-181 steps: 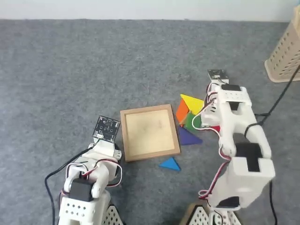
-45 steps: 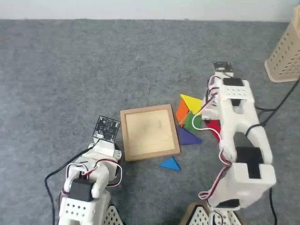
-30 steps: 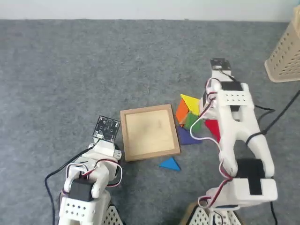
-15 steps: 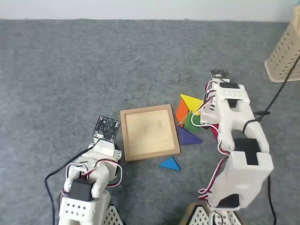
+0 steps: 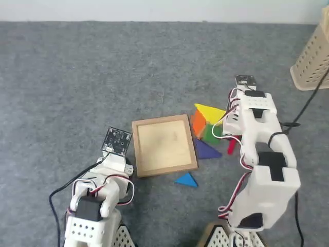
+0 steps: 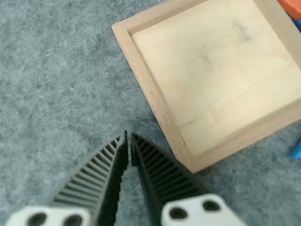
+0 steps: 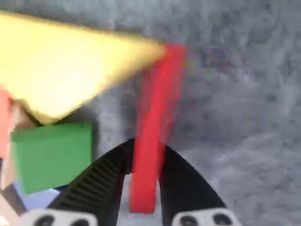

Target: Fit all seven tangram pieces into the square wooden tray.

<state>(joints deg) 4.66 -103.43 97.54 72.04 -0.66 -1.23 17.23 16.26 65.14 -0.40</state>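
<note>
The square wooden tray (image 5: 164, 145) lies on the grey carpet with nothing in it, and my left gripper (image 6: 128, 139) hovers shut just off its near corner (image 6: 155, 96). To the tray's right lie a yellow triangle (image 5: 209, 112), an orange piece (image 5: 198, 122), a green square (image 5: 209, 133) and a purple triangle (image 5: 207, 150). A blue triangle (image 5: 186, 179) rests in front of the tray. My right gripper (image 7: 143, 160) is shut on a red piece (image 7: 157, 103), held on edge beside the yellow triangle (image 7: 61, 70) and green square (image 7: 51, 155). From above the red piece (image 5: 231, 147) shows as a thin sliver.
A beige perforated basket (image 5: 313, 56) stands at the far right edge. Both arm bases occupy the front of the carpet. Open carpet stretches behind and to the left of the tray.
The right arm shifted slightly over the pieces. The red piece, which lay flat, now stands on edge in the right gripper. The left arm has not moved.
</note>
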